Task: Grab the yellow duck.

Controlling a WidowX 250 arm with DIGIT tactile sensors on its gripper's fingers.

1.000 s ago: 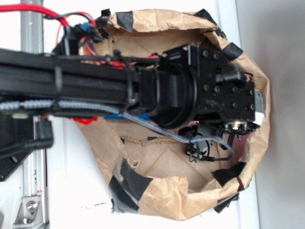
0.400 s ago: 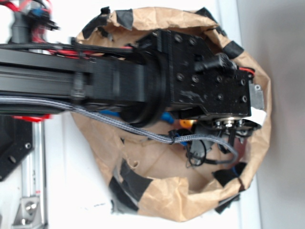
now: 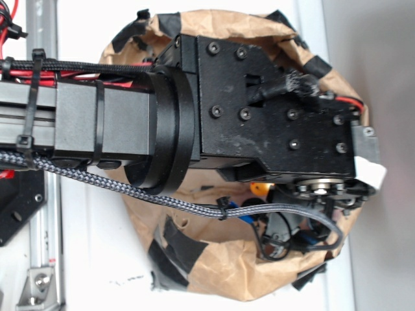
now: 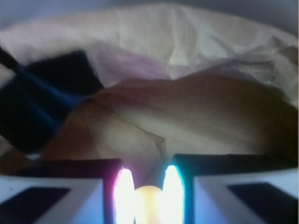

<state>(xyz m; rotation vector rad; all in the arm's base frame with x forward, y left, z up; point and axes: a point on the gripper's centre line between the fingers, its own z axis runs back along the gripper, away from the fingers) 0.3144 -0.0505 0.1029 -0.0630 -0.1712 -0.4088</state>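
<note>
Inside the paper bag (image 4: 196,51), the gripper (image 4: 148,198) stands narrowed around the yellow duck (image 4: 148,205), so the grab looks essentially made, lifting remaining.

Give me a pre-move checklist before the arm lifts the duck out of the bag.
1. Duck between the fingers: ok; a yellow rounded shape, the duck, sits in the gap at the bottom of the wrist view.
2. Gripper closed firmly on it: cannot tell; glare washes out the contact.
3. Paper bag clear of the fingers: cannot tell.
4. Dark blue object apart from the gripper: ok; it lies off to one side.
5. Cable free of the bag rim: cannot tell; it drapes across the opening.
</note>
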